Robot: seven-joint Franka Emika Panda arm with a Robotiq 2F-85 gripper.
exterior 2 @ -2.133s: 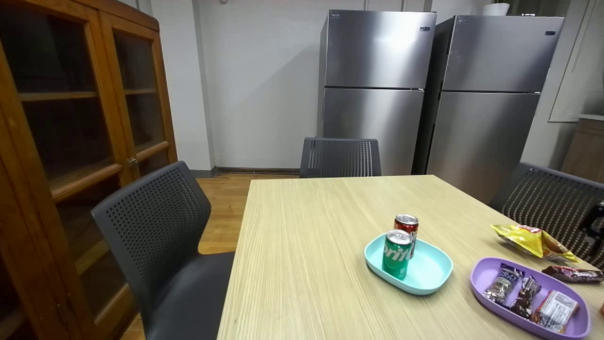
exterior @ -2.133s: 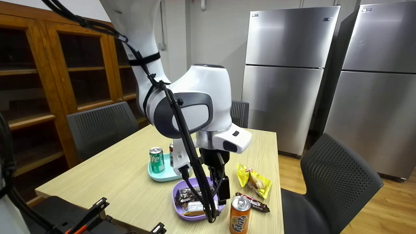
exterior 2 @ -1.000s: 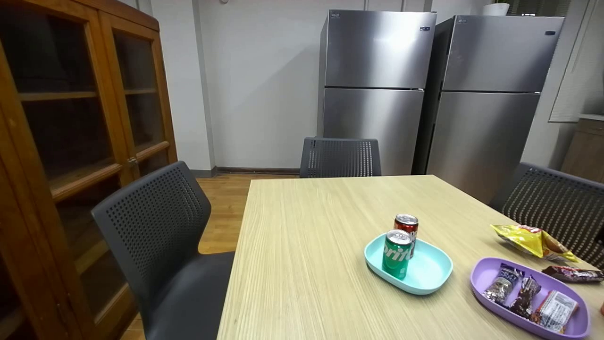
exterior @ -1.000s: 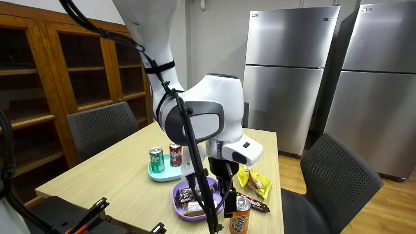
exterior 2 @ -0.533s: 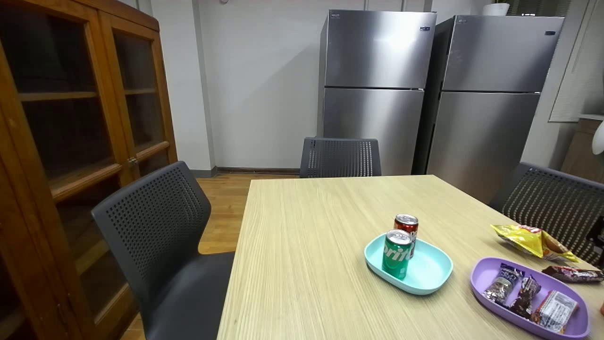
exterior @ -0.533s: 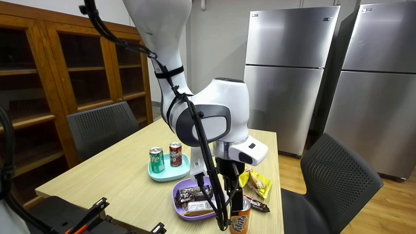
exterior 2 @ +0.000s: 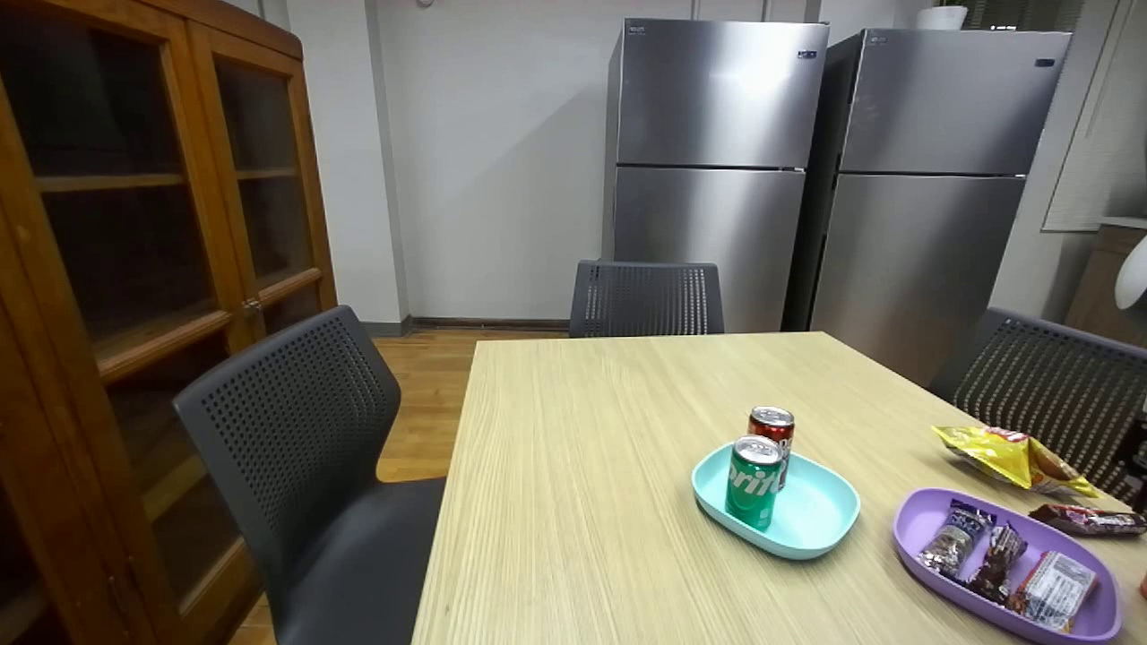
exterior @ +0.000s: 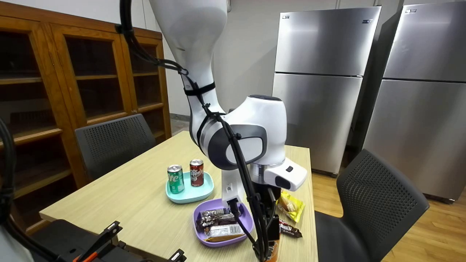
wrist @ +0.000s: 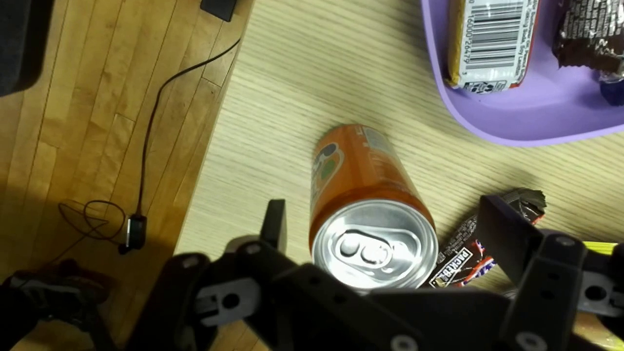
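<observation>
My gripper (wrist: 384, 213) stands open around the top of an upright orange can (wrist: 370, 180), with a gap on either side between the can and the fingers. In an exterior view the gripper hides most of that can (exterior: 273, 251). A dark wrapped bar (wrist: 456, 263) lies on the table beside the can, partly under the right-hand finger in the wrist view. Close by is a purple tray (wrist: 526, 119) with several wrapped snacks in it. Behind the bar lies a yellow snack bag (exterior: 292, 206), partly covered by the arm in that view.
A teal tray (exterior 2: 820, 520) farther along the wooden table (exterior 2: 582, 466) carries a green can (exterior 2: 754, 484) and a dark red can (exterior 2: 772, 425). Chairs, one of them a dark chair (exterior: 371, 196), stand round the table. The table's edge runs close to the orange can.
In an exterior view the arm has moved right and downward, from beside the purple tray to the orange can, which the gripper now largely covers. The objects on the table have stayed put.
</observation>
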